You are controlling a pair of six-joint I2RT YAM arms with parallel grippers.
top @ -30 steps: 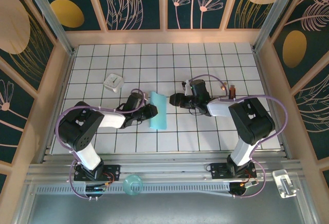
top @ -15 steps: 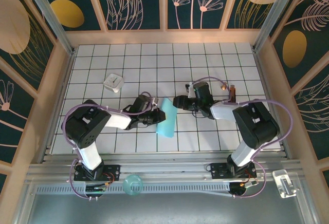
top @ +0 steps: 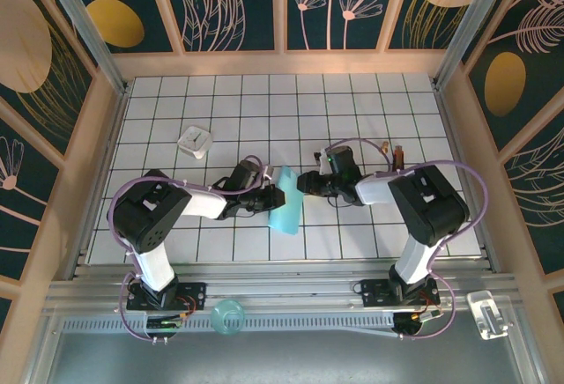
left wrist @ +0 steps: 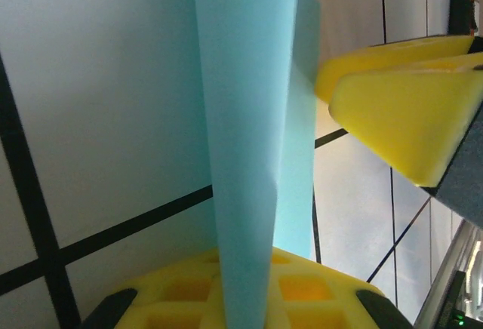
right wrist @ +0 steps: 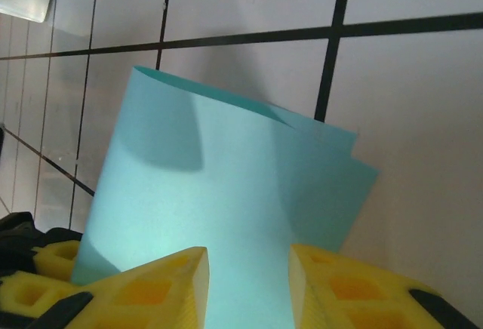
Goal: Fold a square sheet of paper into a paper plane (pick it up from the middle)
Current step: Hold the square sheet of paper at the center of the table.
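Observation:
The square sheet of paper (top: 287,203) is folded over along a centre crease and lies at a slant near the table's middle. My left gripper (top: 274,197) is shut on its left side. In the left wrist view the light-blue paper (left wrist: 245,133) runs edge-on out of the closed yellow pads (left wrist: 332,299). My right gripper (top: 305,182) sits close against the paper's upper right edge and is open. In the right wrist view the paper (right wrist: 219,201) spreads just ahead of the parted yellow fingers (right wrist: 155,280), and my right gripper (right wrist: 245,261) has a gap narrower than the sheet.
A small white square block (top: 195,141) lies at the back left. Two small objects (top: 398,156) rest behind the right arm. A teal round item (top: 228,315) and a clear piece (top: 487,313) lie on the rail in front of the table.
My left gripper carried the paper to the right and tilted it. My right gripper came slightly toward the front and now sits right at the paper's edge.

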